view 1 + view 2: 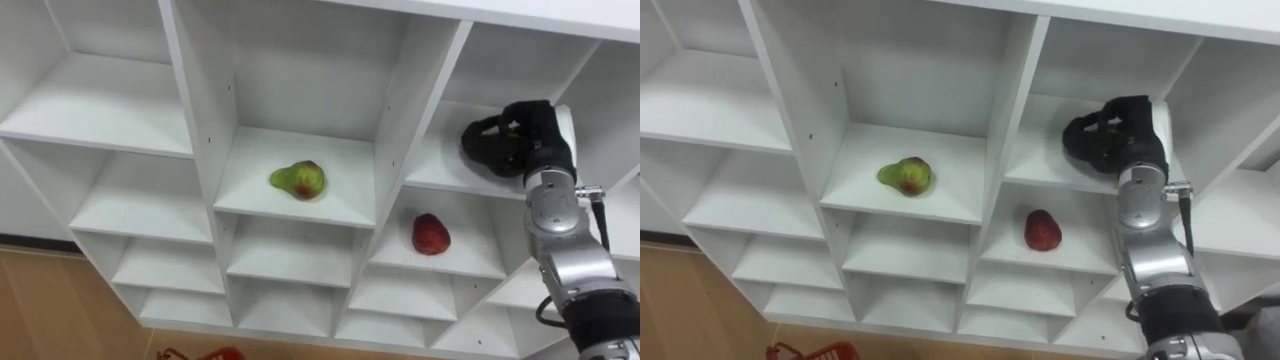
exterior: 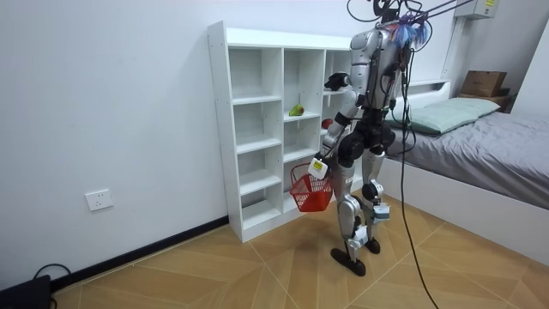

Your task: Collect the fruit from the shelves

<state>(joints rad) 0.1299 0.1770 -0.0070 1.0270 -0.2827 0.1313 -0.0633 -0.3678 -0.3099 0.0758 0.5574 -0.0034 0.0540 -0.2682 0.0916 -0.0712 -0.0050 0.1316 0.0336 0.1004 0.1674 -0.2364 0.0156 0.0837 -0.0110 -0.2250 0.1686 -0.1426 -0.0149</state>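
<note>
Wooden floor (image 2: 214, 266), white wall, a tall white closet (image 2: 220, 129) of open compartments. The robot stands upright right in front of it, facing the shelves.

Nearest to us, low down: red basket (image 2: 310, 196). It hangs at thigh height from the left hand (image 2: 318, 168), which is closed round the handle. From the head camera we catch just its red rim at the bottom edge, over the floor. We cannot tell whether anything lies inside it.

Next, the right arm, raised from lower right. The right hand (image 1: 515, 140) is up in the right-hand column, inside an upper compartment, just above its board. Fingers are curled in toward the thumb. We see nothing held in them, and whether they touch the board we cannot tell.

On the shelves: a pear (image 1: 298, 180), green with a red blush, lies on its side in the middle column, near the centre of its board. A red fruit (image 1: 431, 234) sits in the right column, one compartment below the right hand and to its left. The two fruits are apart, with a divider between them. Neither hand touches either fruit.

Farther off, on the room view's right, a bed (image 2: 497, 163) with grey cover.
</note>
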